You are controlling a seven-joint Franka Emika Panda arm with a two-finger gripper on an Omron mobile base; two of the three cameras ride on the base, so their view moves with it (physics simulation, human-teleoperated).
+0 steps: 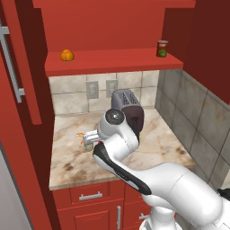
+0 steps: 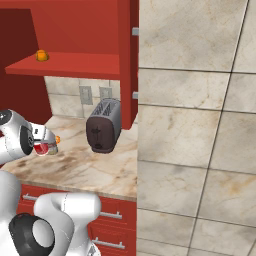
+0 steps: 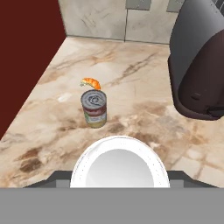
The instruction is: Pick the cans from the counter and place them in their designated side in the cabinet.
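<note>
My claw (image 2: 45,148) grips one red can (image 2: 43,148) above the counter (image 1: 157,148), jaws closed on its sides, its white top (image 3: 119,162) just below the hand camera. One silver can (image 3: 94,108) stands upright on the stone ahead, a small orange item (image 3: 91,82) just behind it. One toaster (image 1: 128,109) sits near the wall. On the cabinet shelf (image 1: 112,60) I count one orange fruit (image 1: 67,55) and one dark can (image 1: 162,48), well apart.
</note>
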